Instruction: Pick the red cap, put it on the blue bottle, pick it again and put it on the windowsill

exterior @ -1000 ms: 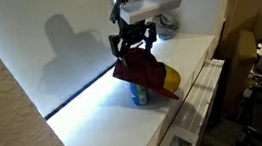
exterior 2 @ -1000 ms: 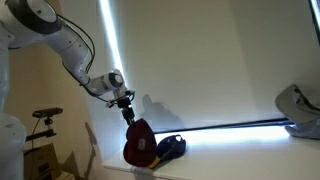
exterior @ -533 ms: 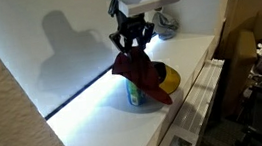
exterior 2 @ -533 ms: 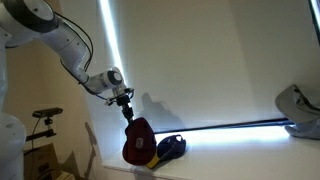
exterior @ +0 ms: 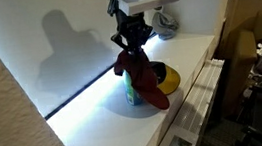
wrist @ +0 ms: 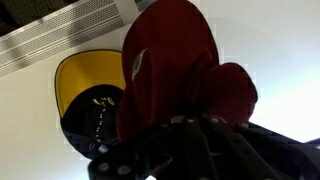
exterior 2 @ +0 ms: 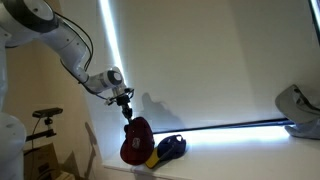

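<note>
The red cap is held by the gripper, whose fingers are closed on the fabric of its crown. It is still rested on top of the blue bottle and partly in front of it. The bottle is stood upright on the windowsill. In the exterior view from along the sill, the bottle is hidden behind the hanging cap.

Over the last second the cap has been turned. A second ago its brim was spread wide and tilted over the bottle; now the cap is hung almost straight down, with the brim pointed at the sill beside the bottle's base. The gripper itself is seen to have shifted very little. More of the bottle's side is left uncovered than before.

In the wrist view the cap fills the middle of the picture. A dark blue cap with a yellow brim, lying just beside the bottle, is seen past it.

The cap is judged to be still propped on the bottle's top: it has only just been gripped, and is not yet lifted. It is about to be lifted off, not lowered on. It has not yet been laid on the sill.
</note>
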